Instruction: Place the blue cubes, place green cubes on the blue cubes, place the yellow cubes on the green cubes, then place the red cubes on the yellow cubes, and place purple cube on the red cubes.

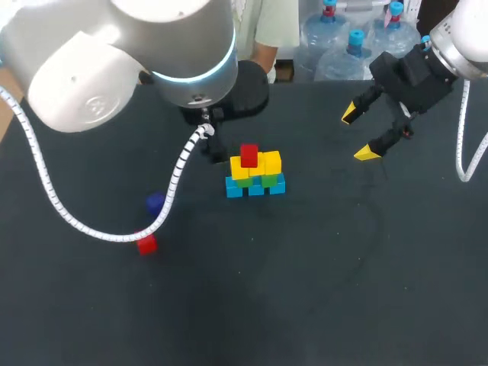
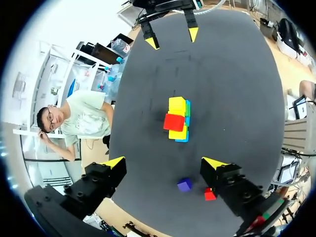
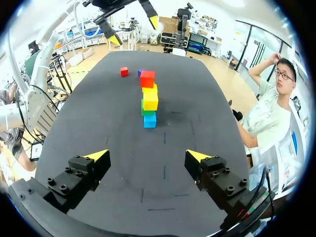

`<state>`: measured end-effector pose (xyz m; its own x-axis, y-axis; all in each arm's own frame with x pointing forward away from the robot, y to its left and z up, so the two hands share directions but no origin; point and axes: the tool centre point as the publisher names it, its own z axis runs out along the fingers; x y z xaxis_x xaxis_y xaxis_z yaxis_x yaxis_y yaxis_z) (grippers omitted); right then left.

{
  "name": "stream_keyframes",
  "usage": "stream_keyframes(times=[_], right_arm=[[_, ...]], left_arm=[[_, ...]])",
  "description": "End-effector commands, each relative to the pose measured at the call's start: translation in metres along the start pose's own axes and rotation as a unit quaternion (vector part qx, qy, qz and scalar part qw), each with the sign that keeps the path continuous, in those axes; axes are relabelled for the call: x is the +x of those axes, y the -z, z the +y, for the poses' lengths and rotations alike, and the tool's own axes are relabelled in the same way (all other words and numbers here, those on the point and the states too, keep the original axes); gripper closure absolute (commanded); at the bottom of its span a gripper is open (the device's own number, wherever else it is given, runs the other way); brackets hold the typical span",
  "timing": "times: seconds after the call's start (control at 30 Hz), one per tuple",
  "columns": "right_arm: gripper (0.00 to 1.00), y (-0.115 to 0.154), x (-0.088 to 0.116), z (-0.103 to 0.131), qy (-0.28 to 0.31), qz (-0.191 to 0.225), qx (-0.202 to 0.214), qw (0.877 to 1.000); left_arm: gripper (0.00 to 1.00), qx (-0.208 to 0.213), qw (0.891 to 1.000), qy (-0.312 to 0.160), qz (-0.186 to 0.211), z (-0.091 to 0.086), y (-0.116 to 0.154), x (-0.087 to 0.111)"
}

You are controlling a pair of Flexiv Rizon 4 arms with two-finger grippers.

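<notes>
Target for the coming move, judged from the task, is the loose red cube (image 1: pixel 146 244), since only one red cube (image 1: pixel 248 155) sits on the yellow cubes (image 1: pixel 271 162). The loose red cube rests on the bench (image 1: pixel 320 290) at the lower left of the head frame. The purple cube (image 1: pixel 155 202) lies near it, just above it in the frame. A coiled white cable (image 1: pixel 61 206) from the left arm (image 1: pixel 122 53) loops just beside both. Whether it touches the bench cannot be determined.

In the left wrist view the left jaws are released, with the yellow tips (image 2: pixel 114 162) spread wide. The purple cube (image 2: pixel 184 184) shows between the two fingers. The loose red cube (image 2: pixel 210 194) lies beside one finger and is partly hidden by it. The left arm is judged the nearer one. A cube has no long axis, so either pair of side faces suits the grasp.

At frame centre stands the stack (image 1: pixel 255 175): blue cubes (image 1: pixel 255 188) on the bench, green cubes (image 1: pixel 268 180) above them, yellow cubes on top. The bare yellow top beside the seated red cube is the likely placement site.

At the upper right, the right arm (image 1: pixel 457 38) carries the right jaws released and empty, well apart from the stack. The bench surface is dark and flat. Room around the loose red cube looks ample, apart from the purple cube and the cable.
</notes>
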<state>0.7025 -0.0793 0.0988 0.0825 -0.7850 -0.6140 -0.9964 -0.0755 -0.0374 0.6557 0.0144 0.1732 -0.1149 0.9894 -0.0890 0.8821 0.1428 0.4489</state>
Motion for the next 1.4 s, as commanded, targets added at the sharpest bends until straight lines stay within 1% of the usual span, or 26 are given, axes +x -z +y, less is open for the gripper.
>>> stream_keyframes(times=[0.03,0.07,0.1,0.2,0.27,0.3,0.37,0.47,0.6,0.7,0.77,0.87,0.97,1.1,1.23,1.27,1.4], right_arm=[[0.00,0.000,0.000,0.000,0.000,-0.001,0.000,1.000],[0.00,0.000,0.000,0.000,0.000,-0.001,0.000,1.000],[0.00,0.000,0.000,0.000,0.000,-0.001,0.000,1.000],[0.00,0.000,0.000,0.000,0.000,-0.001,0.000,1.000],[0.00,0.000,0.000,0.000,0.000,-0.001,0.000,1.000],[0.00,0.000,0.000,0.000,0.000,-0.001,0.000,1.000],[0.00,0.000,0.000,0.000,0.000,-0.001,0.000,1.000],[0.00,0.000,0.000,0.000,0.000,-0.001,0.000,1.000],[0.00,0.000,0.000,0.000,0.000,-0.001,0.000,1.000],[0.00,0.000,0.000,0.000,0.000,-0.001,0.000,1.000],[0.00,0.000,0.000,0.000,0.000,-0.001,0.000,1.000],[0.00,0.000,0.000,0.000,0.000,-0.001,0.000,1.000],[0.00,0.000,0.000,0.000,0.000,-0.001,0.000,1.000],[0.00,0.000,0.000,0.000,0.000,-0.001,0.000,1.000],[0.00,0.000,0.000,0.000,0.000,-0.001,0.000,1.000],[0.00,0.000,0.000,0.000,0.000,-0.001,0.000,1.000],[0.00,0.000,0.000,0.000,0.000,-0.001,0.000,1.000]], left_arm=[[0.00,0.001,1.000,-0.001,-0.002,0.001,0.000,0.001],[0.00,0.001,1.000,-0.001,-0.002,0.001,0.000,0.001],[0.00,0.003,1.000,0.008,-0.013,0.003,0.001,0.002],[0.00,-0.002,0.998,0.027,-0.058,0.011,0.005,0.010],[0.00,0.009,0.995,0.039,-0.090,0.016,0.004,0.018],[0.00,0.018,0.994,0.050,-0.096,0.018,0.002,0.023],[0.00,0.037,0.993,0.053,-0.101,0.020,0.000,0.030],[0.00,0.040,0.993,0.069,-0.091,0.022,-0.002,0.042],[0.00,0.045,0.991,0.076,-0.101,0.023,-0.002,0.055],[0.00,0.053,0.989,0.089,-0.101,0.023,-0.004,0.067],[0.00,0.060,0.988,0.098,-0.098,0.022,-0.006,0.071],[0.00,0.065,0.990,0.093,-0.085,0.020,-0.008,0.075],[0.00,0.082,0.991,0.093,-0.056,0.017,-0.010,0.078],[0.00,0.090,0.994,0.064,-0.020,0.005,-0.004,0.072],[0.00,0.087,0.993,0.056,0.051,-0.012,0.010,0.069],[0.00,0.085,0.992,0.055,0.073,-0.017,0.013,0.068],[0.00,0.084,0.986,0.060,0.130,-0.034,0.024,0.068]])
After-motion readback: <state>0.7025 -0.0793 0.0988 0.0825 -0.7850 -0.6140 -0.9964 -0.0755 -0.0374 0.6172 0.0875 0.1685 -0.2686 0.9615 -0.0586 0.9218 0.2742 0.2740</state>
